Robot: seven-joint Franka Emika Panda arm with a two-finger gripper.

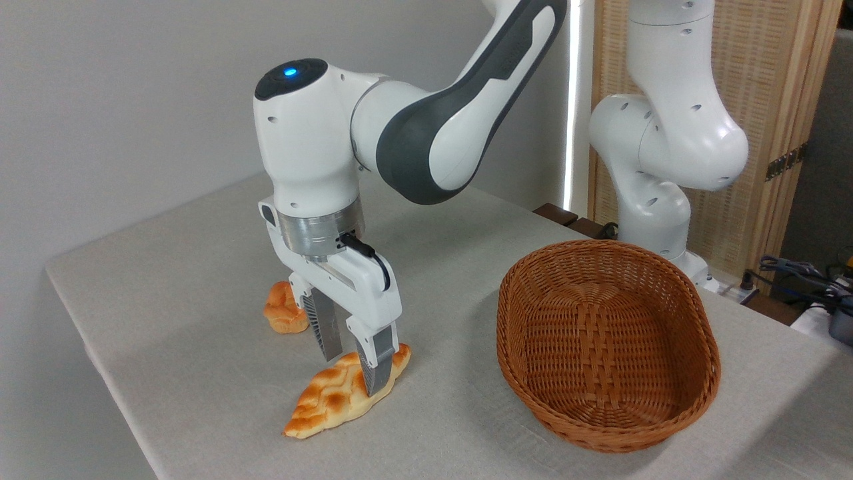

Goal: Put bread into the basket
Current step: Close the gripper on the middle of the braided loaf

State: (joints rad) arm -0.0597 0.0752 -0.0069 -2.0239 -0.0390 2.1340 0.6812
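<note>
The bread [326,400], a long braided golden-orange loaf, lies on the table near the front left edge. My gripper [353,375] is lowered over its right half. The jaws stand wide, one finger [328,333] behind the loaf and the other finger [374,363] in front of it, so they straddle it. The loaf still rests on the cloth. The basket [700,320], an oval brown wicker one with nothing in it, stands on the table well to the right of the loaf.
A small round knotted bun [283,310] lies behind the gripper, to its left. The lower part of my own white arm [666,147] stands behind the basket. The table's left edge [93,353] runs close to the loaf. Cables [800,273] lie at far right.
</note>
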